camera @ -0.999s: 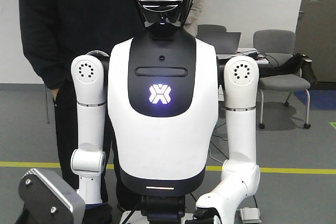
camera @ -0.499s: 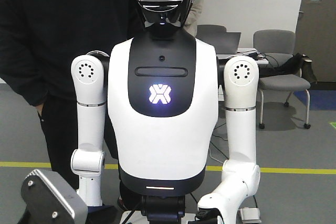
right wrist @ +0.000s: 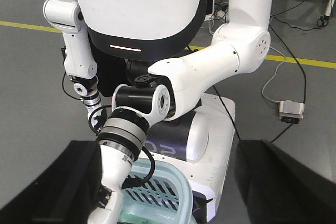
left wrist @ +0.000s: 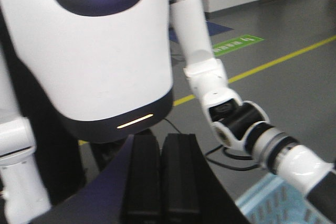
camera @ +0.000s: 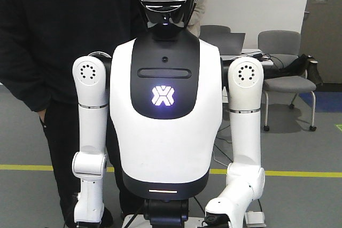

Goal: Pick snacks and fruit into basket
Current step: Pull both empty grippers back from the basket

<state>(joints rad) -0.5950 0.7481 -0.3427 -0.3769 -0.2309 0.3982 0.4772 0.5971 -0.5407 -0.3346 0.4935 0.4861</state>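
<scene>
Basket [right wrist: 157,192]: pale teal lattice, rim at lower edge of right wrist view, before the robot's base [right wrist: 210,145] | left wrist view: basket corner only, bottom right | front view: white torso [camera: 165,110], arms hanging, basket hidden | snacks, fruit: unseen | left gripper [left wrist: 163,177]: black fingers pressed together, empty | right gripper: cannot tell | grey floor [right wrist: 31,77] open around.

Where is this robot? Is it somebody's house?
Probably not a house. It looks like an office or lab: grey office chairs beside a desk with a laptop, yellow tape lines on a grey floor, and cables trailing across it.
</scene>
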